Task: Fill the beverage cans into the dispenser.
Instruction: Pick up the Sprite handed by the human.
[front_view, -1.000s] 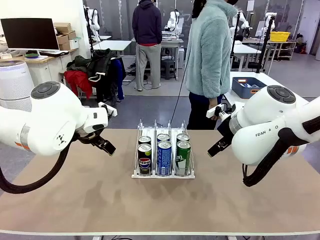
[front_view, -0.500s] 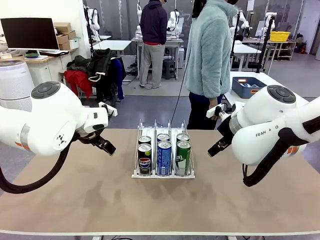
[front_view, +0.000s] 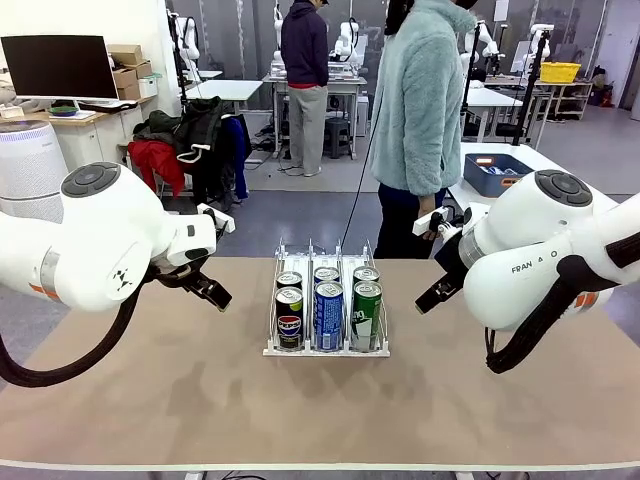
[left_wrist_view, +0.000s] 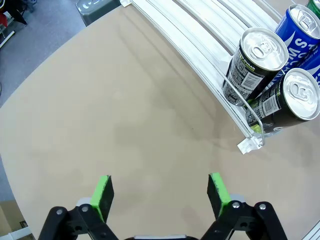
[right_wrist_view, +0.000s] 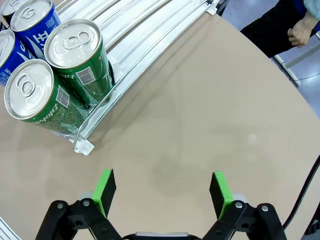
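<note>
The front view takes in six beverage cans, two per lane, in the dispenser mid-counter. The right wrist view adds a person's hand beyond the edge. The left jaws and right jaws gape wide and empty, flanking the dispenser without touching it.

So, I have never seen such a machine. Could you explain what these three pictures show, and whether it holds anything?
These are two white robot arms at a brown table. The wide picture is taken from between the arms, looking across at a person. The other two come from cameras on each wrist, looking along the green-padded fingers: the left gripper and the right gripper. Both are open and hold nothing. On the table stands a clear dispenser with three lanes, two cans in each: black cans, blue cans, green cans.
</note>
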